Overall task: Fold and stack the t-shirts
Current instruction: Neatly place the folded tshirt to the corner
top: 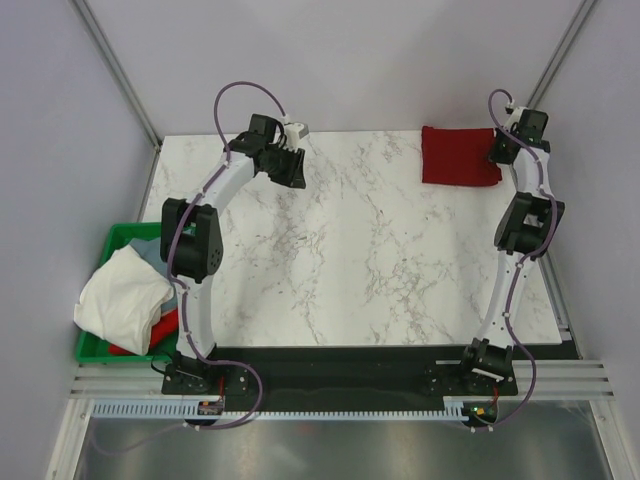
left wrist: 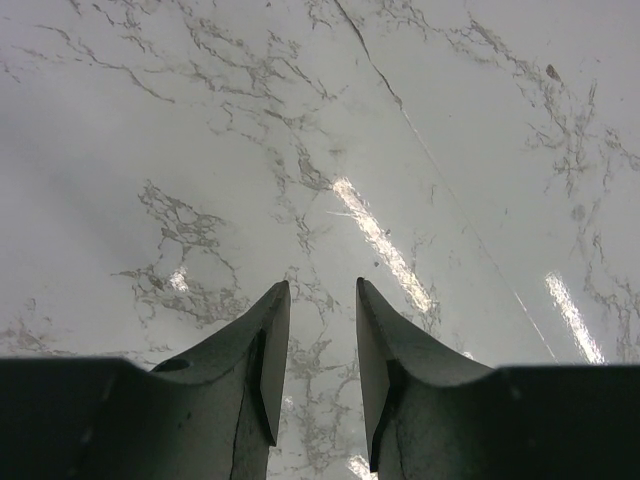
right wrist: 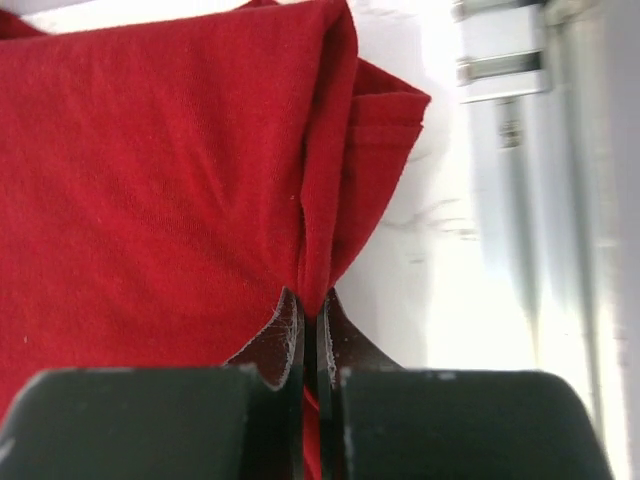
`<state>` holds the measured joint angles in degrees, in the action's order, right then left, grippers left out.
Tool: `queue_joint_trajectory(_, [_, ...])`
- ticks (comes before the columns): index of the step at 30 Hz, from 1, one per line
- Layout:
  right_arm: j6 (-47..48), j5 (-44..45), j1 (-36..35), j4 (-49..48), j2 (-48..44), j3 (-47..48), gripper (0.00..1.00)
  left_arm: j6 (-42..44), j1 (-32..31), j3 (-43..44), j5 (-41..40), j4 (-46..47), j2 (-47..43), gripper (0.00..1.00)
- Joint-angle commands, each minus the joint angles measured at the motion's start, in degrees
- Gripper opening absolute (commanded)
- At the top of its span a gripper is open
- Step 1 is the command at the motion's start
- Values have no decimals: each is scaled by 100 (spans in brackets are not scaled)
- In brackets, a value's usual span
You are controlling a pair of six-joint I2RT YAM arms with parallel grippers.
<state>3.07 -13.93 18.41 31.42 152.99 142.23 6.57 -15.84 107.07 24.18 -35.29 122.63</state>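
Right pincer (right wrist: 312,297) clamps an edge of the dark red t-shirt (right wrist: 150,180); left pincer (left wrist: 320,286) gapes above the table (left wrist: 150,100).

White marble-look table (top: 380,270) with grey veins, fills most of the space. Plain pale grey walls (top: 60,150) box it in on three sides, slanted metal posts (top: 115,72) at the back corners. Silver rails (top: 340,383) and a black strip (top: 330,358) run along the near edge. Light leaves bright streaks (left wrist: 385,245) on the glossy top
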Motion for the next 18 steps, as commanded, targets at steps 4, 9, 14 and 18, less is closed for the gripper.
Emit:
queue_joint_trajectory(4, [176,470,215,-584,100,296,0,275,-69,42,-142,-4,-90,40])
queue_joint_trajectory(9, [185,611,224,-830,205,384,0,292,-174,60,-186,-4,-46,40])
queue_joint_trajectory(14, [203,690,224,-1111,275,384,0,336,-288,95,-265,4,-20,40])
queue_joint_trajectory(18, [115,734,215,-1261,372,472,0,336,-359,121,-309,4,15,40])
